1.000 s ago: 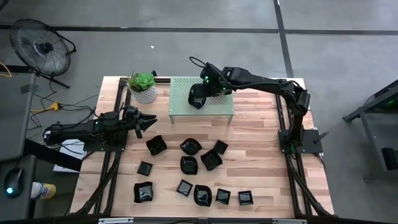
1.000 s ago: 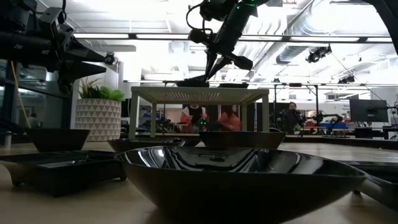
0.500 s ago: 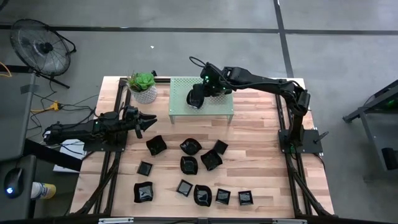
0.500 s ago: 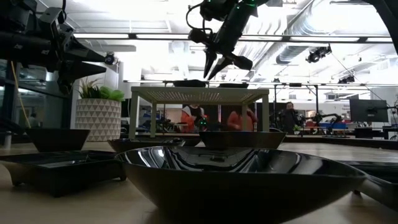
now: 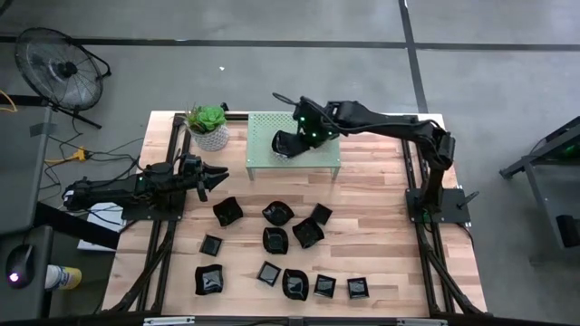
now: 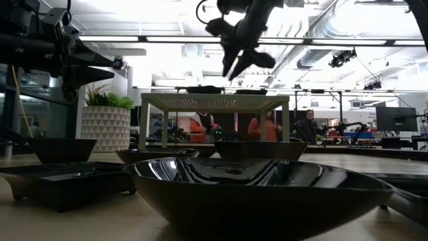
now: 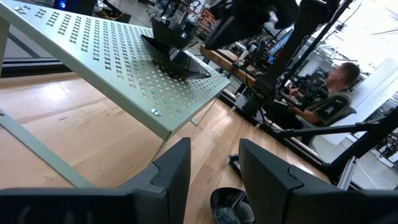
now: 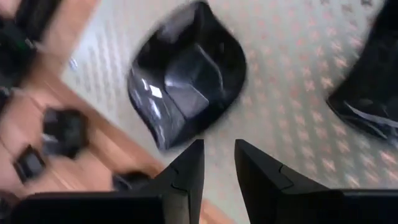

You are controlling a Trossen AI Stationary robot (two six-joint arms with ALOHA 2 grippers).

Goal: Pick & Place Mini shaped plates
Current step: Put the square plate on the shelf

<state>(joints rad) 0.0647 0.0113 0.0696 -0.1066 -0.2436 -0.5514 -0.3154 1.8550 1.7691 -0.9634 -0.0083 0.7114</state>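
You see a light wooden table [image 5: 362,226] on a grey floor, with a pale green metal shelf full of little holes [image 5: 319,156] at the back. A shiny black mini plate [image 8: 186,81] sits on that shelf. Your right gripper [image 6: 235,65] hangs just above it, fingers apart, holding nothing. More small black plates [image 5: 276,237] lie on the wood. Your left gripper [image 5: 217,172] waits, half open and empty.

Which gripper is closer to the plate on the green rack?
Right. The right gripper hovers just above the plate; the left gripper waits off the rack's side.
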